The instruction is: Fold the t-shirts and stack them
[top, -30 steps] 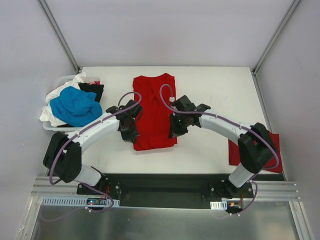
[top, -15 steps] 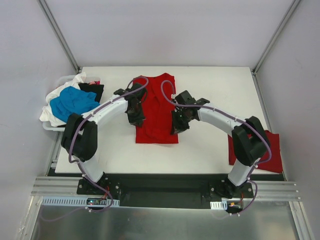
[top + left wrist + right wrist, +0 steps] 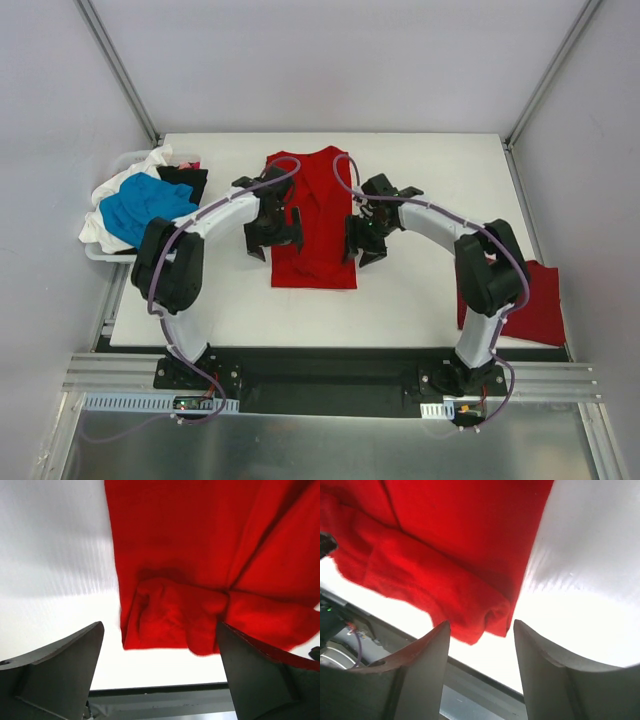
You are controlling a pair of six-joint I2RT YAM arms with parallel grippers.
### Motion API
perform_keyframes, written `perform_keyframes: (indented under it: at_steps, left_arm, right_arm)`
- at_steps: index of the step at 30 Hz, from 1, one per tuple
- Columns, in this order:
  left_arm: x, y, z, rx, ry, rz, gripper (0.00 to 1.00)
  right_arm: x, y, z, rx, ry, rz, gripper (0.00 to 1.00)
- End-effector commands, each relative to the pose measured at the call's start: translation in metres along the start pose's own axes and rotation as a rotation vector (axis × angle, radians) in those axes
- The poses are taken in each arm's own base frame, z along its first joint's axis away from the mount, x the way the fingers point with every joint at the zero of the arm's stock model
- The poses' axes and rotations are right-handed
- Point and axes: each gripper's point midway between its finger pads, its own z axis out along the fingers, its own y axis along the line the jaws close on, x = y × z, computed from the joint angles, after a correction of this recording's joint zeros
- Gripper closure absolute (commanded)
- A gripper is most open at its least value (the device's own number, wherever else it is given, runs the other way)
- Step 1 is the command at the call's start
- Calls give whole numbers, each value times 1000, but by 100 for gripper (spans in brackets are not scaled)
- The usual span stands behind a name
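A long red t-shirt [image 3: 312,215] lies partly folded mid-table, its near hem bunched. My left gripper [image 3: 278,232] hangs over its left edge and my right gripper [image 3: 362,240] over its right edge. In the left wrist view the red t-shirt [image 3: 175,555] spreads beyond the left gripper [image 3: 160,627], whose jaws stand wide apart with nothing between them. In the right wrist view the rumpled corner of the red t-shirt [image 3: 445,540] lies just past the right gripper [image 3: 481,625], open and holding nothing. A folded red t-shirt [image 3: 537,305] lies at the table's right edge.
A white basket [image 3: 100,252] at the left edge holds a blue t-shirt [image 3: 145,205] on top of white cloth [image 3: 120,180] and a black one [image 3: 185,180]. The table's near edge [image 3: 330,345] runs well clear of the red shirt's hem.
Both grippers slid toward the far side along the shirt's edges, drawing its near hem back a little. Both then opened and let go of the cloth.
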Motion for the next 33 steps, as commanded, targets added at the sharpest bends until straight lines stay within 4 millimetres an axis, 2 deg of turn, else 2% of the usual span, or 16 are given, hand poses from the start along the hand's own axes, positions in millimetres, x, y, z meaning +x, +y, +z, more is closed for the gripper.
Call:
perform_keyframes:
  at_steps: [1, 4, 6, 9, 10, 12, 14, 16, 17, 20, 26, 33]
  left_arm:
    - [20, 10, -40, 48, -51, -38, 6]
    - [36, 15, -48, 58, -59, -52, 9]
    - [44, 7, -58, 77, -85, -20, 11]
    - [56, -1, -58, 76, -82, -10, 21]
    - [60, -2, -55, 68, -74, -26, 31]
    - [66, -6, -51, 61, -69, -16, 38]
    - [66, -10, -50, 60, -82, -15, 53]
    - [67, -15, -52, 61, -95, -7, 59]
    - [66, -15, -52, 58, -99, -10, 66]
    - [69, -12, -43, 41, -84, -12, 70]
    - [65, -13, -27, 10, -55, 28, 69]
    - [58, -23, -34, 41, -77, 11, 67]
  right_arm:
    - [9, 24, -47, -84, -70, -45, 44]
    - [22, 22, -49, -93, -64, -21, 44]
    - [25, 29, -55, -121, -77, -20, 44]
    - [38, 30, -49, -105, -57, -35, 45]
    - [42, 30, -46, -100, -49, -40, 45]
    - [45, 28, -41, -96, -45, -37, 46]
    - [48, 28, -37, -99, -44, -39, 46]
    - [50, 27, -33, -90, -43, -47, 46]
    - [51, 27, -31, -90, -43, -47, 46]
    - [55, 27, -24, -88, -38, -45, 46]
    - [57, 28, -7, -82, -29, -49, 47]
    - [57, 30, 14, -72, -16, -63, 48]
